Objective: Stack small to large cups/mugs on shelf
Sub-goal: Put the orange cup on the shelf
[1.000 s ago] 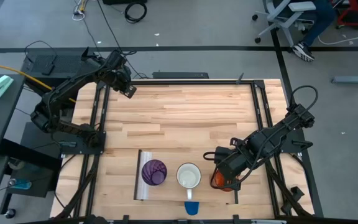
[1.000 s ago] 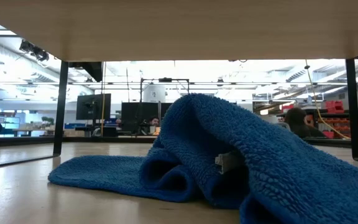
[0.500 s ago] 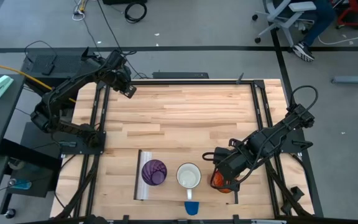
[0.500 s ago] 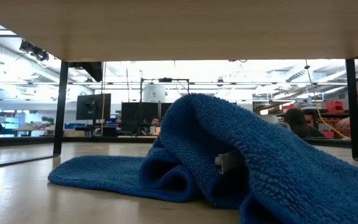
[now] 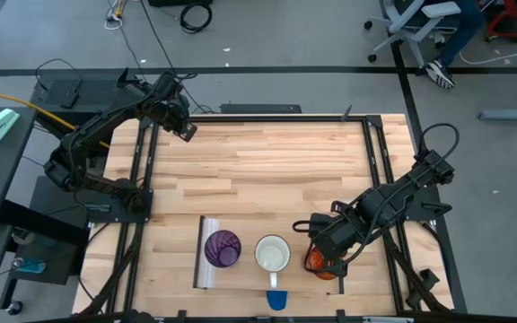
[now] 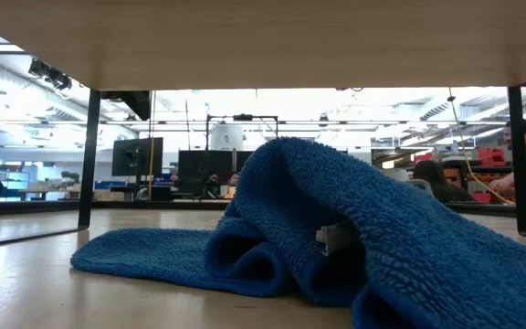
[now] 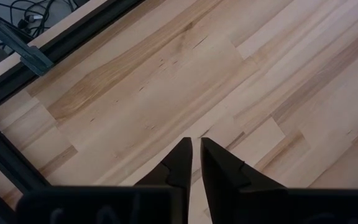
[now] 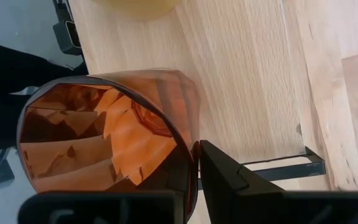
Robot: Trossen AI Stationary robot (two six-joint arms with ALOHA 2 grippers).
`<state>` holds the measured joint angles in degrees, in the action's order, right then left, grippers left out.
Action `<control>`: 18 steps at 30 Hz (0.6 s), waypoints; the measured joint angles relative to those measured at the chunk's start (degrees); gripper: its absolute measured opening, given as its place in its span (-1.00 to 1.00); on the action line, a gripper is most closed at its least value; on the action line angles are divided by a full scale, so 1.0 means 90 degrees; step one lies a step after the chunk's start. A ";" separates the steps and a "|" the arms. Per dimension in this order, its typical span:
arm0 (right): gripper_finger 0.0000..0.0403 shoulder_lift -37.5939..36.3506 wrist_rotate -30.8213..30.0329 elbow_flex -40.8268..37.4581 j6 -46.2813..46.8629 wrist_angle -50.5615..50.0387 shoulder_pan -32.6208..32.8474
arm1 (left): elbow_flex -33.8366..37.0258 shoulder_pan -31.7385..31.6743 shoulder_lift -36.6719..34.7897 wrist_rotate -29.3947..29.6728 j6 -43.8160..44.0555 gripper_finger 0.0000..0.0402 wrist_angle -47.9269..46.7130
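Your translucent orange faceted tumbler (image 5: 317, 260) stands at the pale wooden shelf's (image 5: 245, 269) three-o'clock end, its rim pinched between the right gripper's (image 5: 316, 252) fingers. At nine o'clock from it stand the white handled mug (image 5: 273, 255) and translucent purple tumbler (image 5: 223, 248). The left gripper (image 5: 187, 131) waits pressed together at the table's far-left corner.

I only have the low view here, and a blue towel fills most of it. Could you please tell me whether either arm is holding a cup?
Observer: Yes. The right gripper has its jaws pinched on the wall of the orange tumbler, one inside the rim and one outside.
Operator: Thank you. Where are the other cups?
Observer: On the shelf, seen from above: the purple tumbler at its left end and the white mug in the middle. The orange one is at the right end.
Operator: And the left arm?
Observer: The left gripper hangs over the far left corner of the table, jaws closed on nothing.
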<state>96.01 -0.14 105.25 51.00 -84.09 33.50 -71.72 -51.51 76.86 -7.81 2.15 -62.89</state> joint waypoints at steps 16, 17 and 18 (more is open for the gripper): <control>-0.71 0.0000 0.0000 0.0000 0.0033 0.0000 0.0000 | 0.0000 0.0000 0.0000 -0.0002 0.0002 -0.78 -0.0002; -0.69 0.0000 0.0000 0.0000 0.0049 0.0000 -0.0004 | 0.0000 -0.0001 0.0000 -0.0002 0.0002 -0.77 -0.0002; -0.66 0.0000 0.0000 0.0000 0.0053 0.0000 -0.0021 | 0.0000 0.0001 0.0000 -0.0002 0.0003 -0.77 -0.0002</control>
<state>96.01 -0.14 105.25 51.48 -84.09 33.31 -71.72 -51.51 76.86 -7.84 2.18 -62.92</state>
